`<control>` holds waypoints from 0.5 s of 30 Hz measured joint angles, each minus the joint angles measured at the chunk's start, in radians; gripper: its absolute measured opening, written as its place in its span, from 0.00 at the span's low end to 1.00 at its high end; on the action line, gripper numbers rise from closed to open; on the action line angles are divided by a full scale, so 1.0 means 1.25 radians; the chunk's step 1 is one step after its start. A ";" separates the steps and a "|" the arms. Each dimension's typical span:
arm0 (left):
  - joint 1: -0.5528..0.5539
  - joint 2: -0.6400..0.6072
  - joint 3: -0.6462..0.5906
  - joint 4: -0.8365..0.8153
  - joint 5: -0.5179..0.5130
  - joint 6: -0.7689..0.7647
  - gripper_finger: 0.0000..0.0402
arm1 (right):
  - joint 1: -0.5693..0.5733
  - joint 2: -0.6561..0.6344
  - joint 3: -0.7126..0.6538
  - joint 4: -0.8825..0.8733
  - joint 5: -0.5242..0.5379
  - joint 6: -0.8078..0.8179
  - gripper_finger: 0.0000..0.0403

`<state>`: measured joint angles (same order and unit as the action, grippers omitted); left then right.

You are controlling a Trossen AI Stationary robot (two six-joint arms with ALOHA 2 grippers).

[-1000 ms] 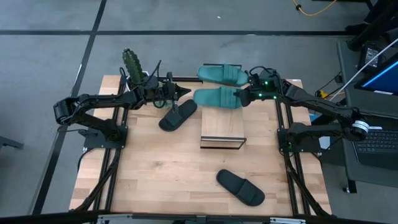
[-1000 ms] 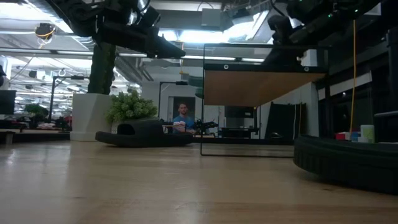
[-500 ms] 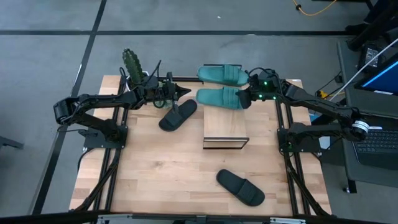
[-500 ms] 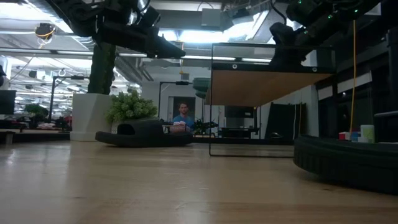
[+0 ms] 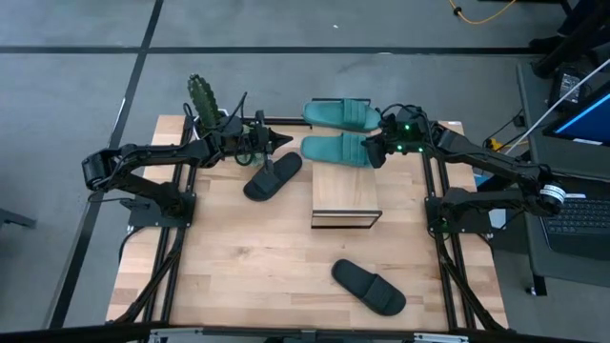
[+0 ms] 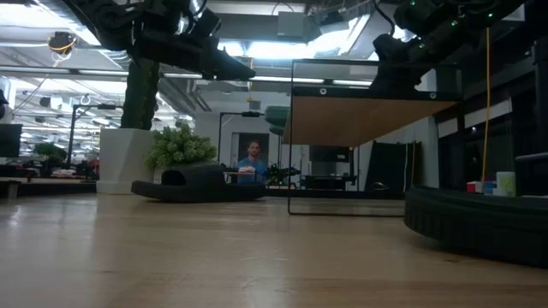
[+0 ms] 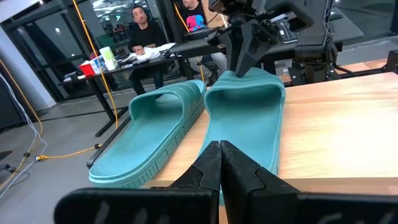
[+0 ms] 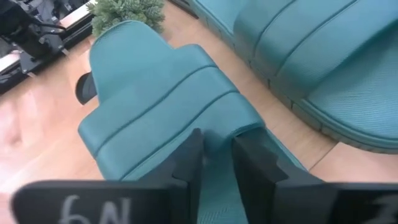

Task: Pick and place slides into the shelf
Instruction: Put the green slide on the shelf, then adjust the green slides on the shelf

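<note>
One teal slide (image 5: 332, 150) lies along the far part of the shelf (image 5: 346, 193), its left end past the shelf's left side; it also shows in the left wrist view (image 7: 245, 118). My right gripper (image 5: 370, 151) is opening on its strap. The second teal slide (image 5: 340, 114) lies on the shelf behind it. One black slide (image 5: 272, 176) lies left of the shelf, the other (image 5: 369, 288) at the near right. My left gripper (image 5: 279, 143) is shut and empty, hovering above the first black slide's far end. My right gripper is letting go of the teal slide's wide strap (image 8: 217, 121) between its two fingers (image 8: 189, 155), at the strap's edge. The fingers slant down from the table's right side and lie along the slide. The slide lies flat, sole down, on the shelf top.
A small green plant (image 5: 202, 95) stands at the table's far left corner. The table's near left and middle are bare wood (image 5: 248, 257). People sit at desks beyond the table in the left wrist view (image 7: 146, 28).
My right gripper has drawn a little toward the table's right edge with the teal slide. The shelf under it has slid the same way along the table, then stopped.
</note>
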<state>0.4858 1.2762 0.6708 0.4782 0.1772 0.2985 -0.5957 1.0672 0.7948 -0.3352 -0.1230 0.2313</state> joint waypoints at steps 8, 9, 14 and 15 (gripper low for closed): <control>0.000 0.000 0.000 0.000 0.000 -0.003 0.00 | -0.003 0.000 0.008 0.006 0.004 -0.034 0.36; 0.000 0.000 0.000 0.000 0.000 -0.003 0.00 | -0.004 0.000 0.016 0.009 0.004 -0.045 0.37; 0.000 0.000 0.000 0.000 0.000 -0.007 0.00 | -0.004 0.000 0.050 0.008 0.001 -0.078 0.37; 0.000 0.000 0.000 0.000 0.000 -0.007 0.00 | -0.004 0.000 0.054 0.008 0.001 -0.083 0.37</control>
<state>0.4858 1.2762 0.6708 0.4778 0.1769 0.2901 -0.6003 1.0668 0.8627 -0.3256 -0.1217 0.1280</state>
